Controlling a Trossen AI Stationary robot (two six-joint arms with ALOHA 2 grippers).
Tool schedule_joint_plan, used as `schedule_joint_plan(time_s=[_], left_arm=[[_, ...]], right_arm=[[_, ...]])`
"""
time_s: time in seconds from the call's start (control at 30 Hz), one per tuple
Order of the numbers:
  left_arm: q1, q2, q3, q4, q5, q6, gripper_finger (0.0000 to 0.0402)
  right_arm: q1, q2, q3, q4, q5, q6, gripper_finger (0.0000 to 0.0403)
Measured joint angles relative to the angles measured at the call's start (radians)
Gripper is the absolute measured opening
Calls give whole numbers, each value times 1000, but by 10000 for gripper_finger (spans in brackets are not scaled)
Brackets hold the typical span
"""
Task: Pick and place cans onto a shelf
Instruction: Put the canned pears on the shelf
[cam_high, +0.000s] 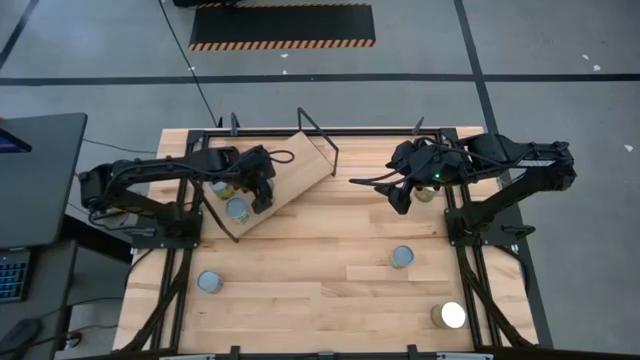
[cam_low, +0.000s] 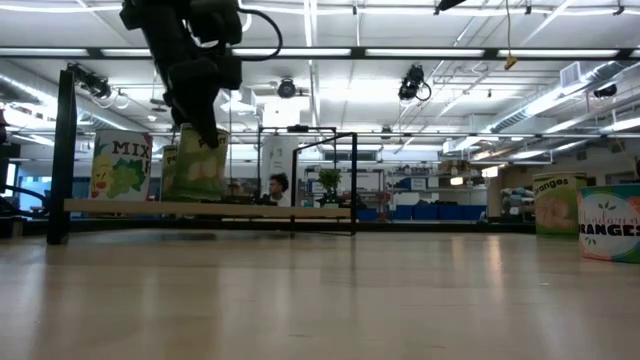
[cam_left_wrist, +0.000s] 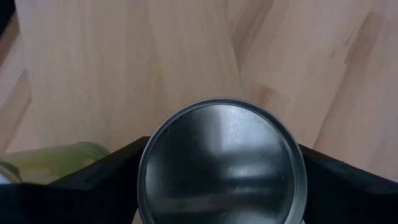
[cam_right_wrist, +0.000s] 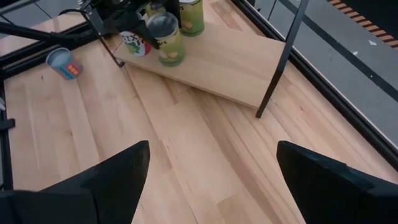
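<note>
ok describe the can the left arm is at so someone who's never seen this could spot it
Find the light-wood shelf with black wire legs, lying askew at the table's far left. Four cans sit on its left end; yours is the can just right of the one nearest the shelf's front corner. Unlike the others, the left end effector is right by it, open fingers flanking its silvery top.

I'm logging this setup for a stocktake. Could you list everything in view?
shelf: one, light wood, black wire frame, skewed at the table's far left.
cans on shelf: at least three, yellow-green labels.
cans on table: four, silvery, bluish or white tops, scattered.
table: one, light wood.
person: one, in the room behind.
left gripper: dark, around a shelf can.
right gripper: dark, open, above bare table.
</note>
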Motion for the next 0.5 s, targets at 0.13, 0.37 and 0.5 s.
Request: schedule_joint_plan(time_s=[0.13,0.37,0.5], left_arm=[[-1,8,0,1,0,8,354],[-1,7,0,3,-7,11,355],[-1,7,0,-3,-9,10,355]], right_arm=[[0,0,0,0,0,2,359],[0,0,0,0,0,2,359],[0,0,0,-1,0,-2,359]])
